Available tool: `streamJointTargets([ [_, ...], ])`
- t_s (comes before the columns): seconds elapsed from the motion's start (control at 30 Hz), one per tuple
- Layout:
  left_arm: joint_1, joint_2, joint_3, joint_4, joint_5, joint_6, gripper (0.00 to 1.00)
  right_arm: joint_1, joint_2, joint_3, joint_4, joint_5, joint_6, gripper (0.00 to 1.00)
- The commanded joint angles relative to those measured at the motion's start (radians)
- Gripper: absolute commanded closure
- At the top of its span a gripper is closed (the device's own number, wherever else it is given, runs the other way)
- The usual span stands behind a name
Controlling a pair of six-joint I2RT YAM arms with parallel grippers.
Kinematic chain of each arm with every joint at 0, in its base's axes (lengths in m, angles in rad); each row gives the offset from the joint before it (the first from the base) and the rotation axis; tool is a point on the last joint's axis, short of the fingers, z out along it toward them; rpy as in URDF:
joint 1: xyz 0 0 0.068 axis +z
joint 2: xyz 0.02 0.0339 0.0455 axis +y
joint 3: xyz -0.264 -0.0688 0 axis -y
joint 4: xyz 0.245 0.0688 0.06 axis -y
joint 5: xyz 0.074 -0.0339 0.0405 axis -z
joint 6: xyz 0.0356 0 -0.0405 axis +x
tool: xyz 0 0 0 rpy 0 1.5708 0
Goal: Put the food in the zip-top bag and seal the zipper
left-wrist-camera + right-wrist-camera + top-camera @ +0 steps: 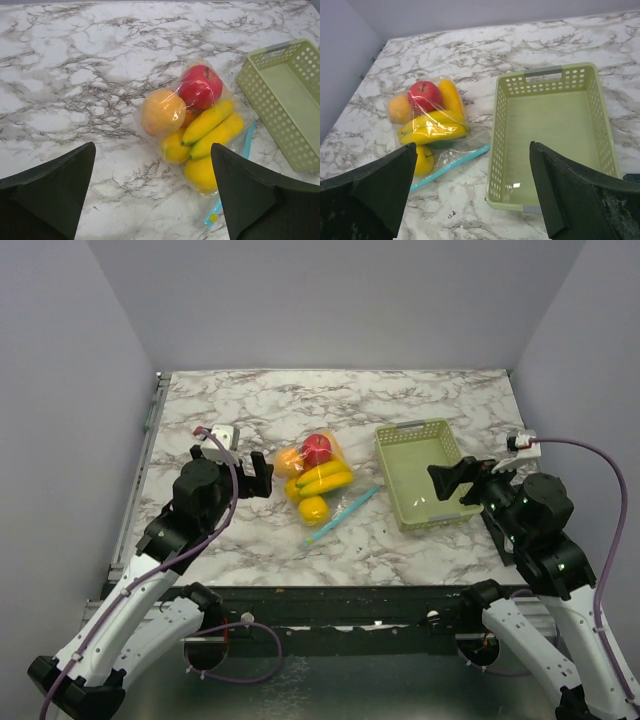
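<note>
The clear zip-top bag (318, 480) lies in the middle of the table with the food inside: red apple (200, 86), orange (162, 111), bananas (212, 127) and lemon (200, 172). Its light blue zipper (343, 514) runs flat along the bag's near-right end; whether it is pressed closed does not show. My left gripper (264, 476) hovers open just left of the bag, holding nothing. My right gripper (447, 481) hangs open over the basket's near end, right of the bag. In the right wrist view the bag (432, 115) and zipper (452, 166) lie at the left.
A pale green slotted basket (395, 475) stands right of the bag with nothing in it, and fills the right wrist view as the basket (495, 150). Grey walls close in the marble table (250, 400) on three sides.
</note>
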Motion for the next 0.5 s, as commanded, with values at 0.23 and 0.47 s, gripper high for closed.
streamJointTargets([
  [0.23, 0.002, -0.092, -0.056, 0.047, 0.017, -0.007, 0.01, -0.004, -0.204, -0.125, 0.106, -0.037, -0.055, 0.00],
  [0.47, 0.003, -0.082, -0.063, 0.048, 0.042, -0.009, 0.01, -0.004, -0.268, -0.172, 0.136, -0.041, -0.060, 0.00],
])
